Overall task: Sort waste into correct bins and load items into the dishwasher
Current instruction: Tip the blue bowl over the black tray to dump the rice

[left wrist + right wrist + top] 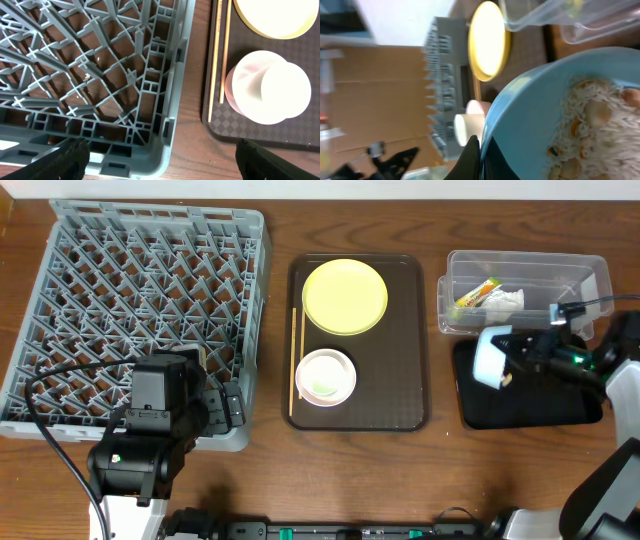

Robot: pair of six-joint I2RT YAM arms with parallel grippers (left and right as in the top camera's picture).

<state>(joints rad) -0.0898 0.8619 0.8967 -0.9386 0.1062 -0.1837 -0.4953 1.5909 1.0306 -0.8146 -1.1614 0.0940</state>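
Scraping step: rice scraps [600, 115] to go out of the light blue bowl [490, 358]

Dish rack [140, 310] lies under and ahead of my left pincer [165, 159], whose fingers stand wide apart with nothing between them, above the rack's near corner. Off to that pincer's right is the brown serving tray [410, 395].

My right pincer [481, 155] is clamped on the rim of the light blue bowl and holds it tipped on its side above the black tray [530, 408]. The clear container [595, 275] sits just beyond it, with the napkin [505, 302] and the snack wrapper [475, 292] inside. Well to this pincer's left, on the serving tray, are the yellow plate [345, 296], the pinkish bowl [325, 385] with the white cup [285, 92] resting in it, and the chopsticks [293, 360] along the tray's farther edge.

The rice clings to the bowl's inside, close by the gripping fingers. I judge that emptying the food waste is the step in hand, with the black tray as its bin. Next I would roll the wrist further so the bowl's mouth faces down over that tray, keeping the clamp firm on the thin rim, since sticky rice may need a shake. Only then should the bowl cross to the rack
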